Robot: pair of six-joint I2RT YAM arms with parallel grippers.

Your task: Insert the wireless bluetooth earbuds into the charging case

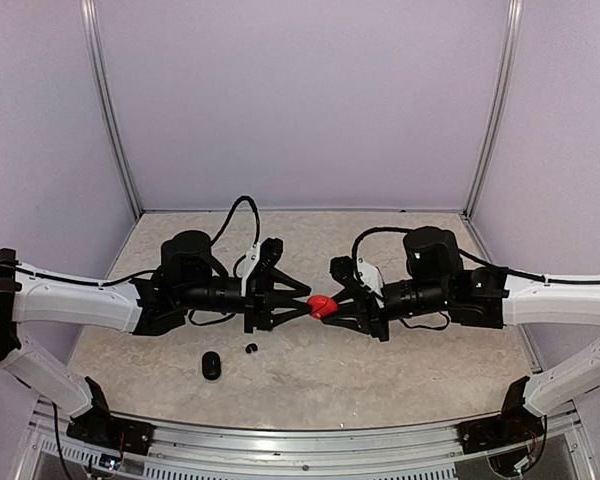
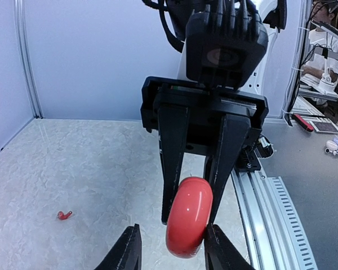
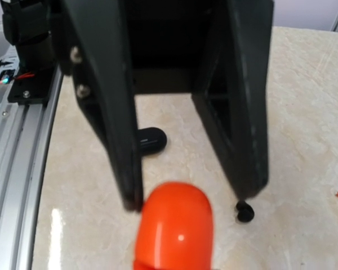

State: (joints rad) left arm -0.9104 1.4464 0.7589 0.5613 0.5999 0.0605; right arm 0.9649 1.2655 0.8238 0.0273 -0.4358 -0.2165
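Red plastic, held in mid-air: the right gripper (image 2: 191, 214) is clamped on the red case (image 2: 188, 225) above the middle of the table (image 1: 380, 370), one finger pressed to each side of it. Facing it tip to tip, the left gripper (image 2: 172, 253) has its jaws apart. They straddle the free end of the case, which sits close to one finger, but we cannot say they are touching it. From above, the case's long axis appears to run along the line between the two arms and to point out of the right gripper toward the left one. We read its lid as closed, though the seam is hard to make out.

Further out, a red earbud (image 2: 64, 215) lies alone on the table on the far-edge side of the grippers, well apart from them. A black earbud (image 1: 251, 348) lies toward the near edge, on the left arm's side. A black case (image 1: 211, 365) lies just beside that earbud and closer to the near-left corner. We can find one other earbud, also red.

In our judgement the left arm is the free one, and the nearer one to the black earbud. The first red earbud lies across the table from it, so the coming move depends on reaching away from the near edge while the right arm keeps the case steady.
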